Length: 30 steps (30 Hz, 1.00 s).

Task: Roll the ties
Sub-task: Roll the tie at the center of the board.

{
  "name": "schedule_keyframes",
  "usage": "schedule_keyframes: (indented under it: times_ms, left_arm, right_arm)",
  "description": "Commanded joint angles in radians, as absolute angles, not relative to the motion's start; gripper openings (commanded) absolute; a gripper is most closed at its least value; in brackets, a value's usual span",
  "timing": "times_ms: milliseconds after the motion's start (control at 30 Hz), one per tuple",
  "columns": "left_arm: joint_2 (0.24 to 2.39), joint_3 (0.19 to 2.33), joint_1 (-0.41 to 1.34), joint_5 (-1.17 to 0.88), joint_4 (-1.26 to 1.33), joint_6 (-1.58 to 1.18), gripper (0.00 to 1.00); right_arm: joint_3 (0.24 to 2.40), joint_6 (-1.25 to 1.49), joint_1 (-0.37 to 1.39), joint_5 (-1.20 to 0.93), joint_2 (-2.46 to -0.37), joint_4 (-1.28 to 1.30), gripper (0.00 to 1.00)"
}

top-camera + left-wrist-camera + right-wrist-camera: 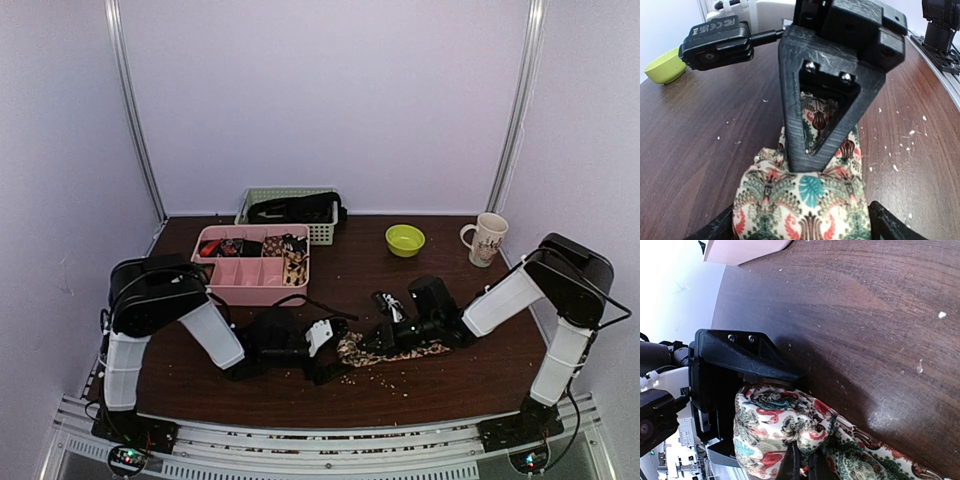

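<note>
Tie point(807, 192) | inside left tool point(802, 226), jaws spread | pinched by right tool point(802, 463)

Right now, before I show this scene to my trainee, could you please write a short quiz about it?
1. True or false: the right gripper has its jaws shut on the patterned tie.
2. Which stands nearest the mug? A) green bowl B) pink organiser C) green basket
3. Fill in: the jaws of the left gripper stand ____.
Key: 1 true; 2 A; 3 open.
</note>
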<state>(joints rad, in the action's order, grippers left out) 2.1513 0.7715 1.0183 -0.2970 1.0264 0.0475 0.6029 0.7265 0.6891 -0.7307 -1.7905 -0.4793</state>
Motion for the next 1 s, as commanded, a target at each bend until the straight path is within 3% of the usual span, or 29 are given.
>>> schedule_keyframes:
  times_ms: [0, 167, 333, 433, 600, 733, 833, 967]
  left_arm:
    - [2.197, 0.813, 1.025, -0.275, 1.092, 0.035, 0.82]
    - [2.238, 0.871, 1.025, -0.320, 1.078, 0.043, 0.71]
    - [2.239, 0.893, 1.025, -0.341, 0.998, 0.059, 0.46]
    - [2.204, 0.852, 1.024, -0.350, 0.944, 0.076, 0.39]
    - [2.142, 0.774, 1.022, -0.364, 0.817, 0.099, 0.36]
    - [2.111, 0.748, 1.022, -0.367, 0.735, 0.103, 0.36]
    - [2.103, 0.744, 1.021, -0.361, 0.711, 0.103, 0.36]
    - [2.102, 0.747, 1.020, -0.364, 0.698, 0.101, 0.36]
  right_arm:
    - [0.552, 0.660, 0.678, -0.591, -1.815, -0.254, 0.00]
    - [0.554, 0.654, 0.678, -0.583, -1.821, -0.254, 0.00]
    - [0.572, 0.660, 0.685, -0.605, -1.803, -0.258, 0.00]
    - [0.574, 0.662, 0.685, -0.615, -1.743, -0.255, 0.14]
    - [0.596, 0.665, 0.688, -0.632, -1.610, -0.224, 0.40]
    - [0.660, 0.672, 0.728, -0.656, -1.589, -0.186, 0.53]
    - [0.715, 0.682, 0.770, -0.673, -1.634, -0.172, 0.57]
    - [0.759, 0.687, 0.803, -0.679, -1.699, -0.163, 0.56]
